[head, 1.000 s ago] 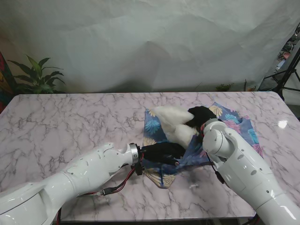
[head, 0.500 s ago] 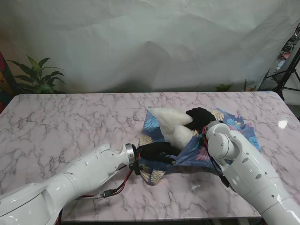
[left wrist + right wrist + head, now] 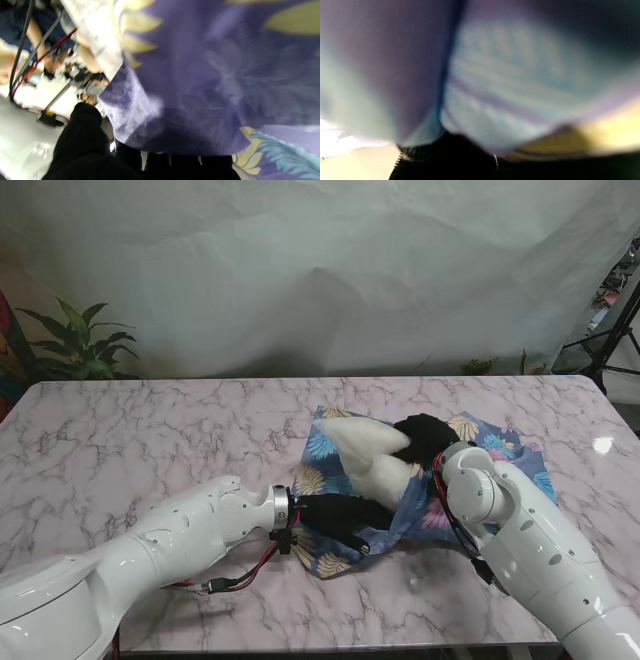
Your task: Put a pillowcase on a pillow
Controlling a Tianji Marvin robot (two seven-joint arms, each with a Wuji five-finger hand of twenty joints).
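Two robot hands work the cloth: the left robot hand (image 3: 338,515) is open at the pillowcase (image 3: 330,555) hem nearest me, while the right robot hand (image 3: 425,435) presses on the pillow (image 3: 370,458), its grip unclear. Half the pillow lies bare, mid-surface (image 3: 150,450). The hem could slip if pulled hard. Both wrist views show fabric draped over fingers (image 3: 82,140); the right wrist view is blurred.

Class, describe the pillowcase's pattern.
The pillowcase is blue-purple with yellow and teal leaf prints, clearest in the stand view.
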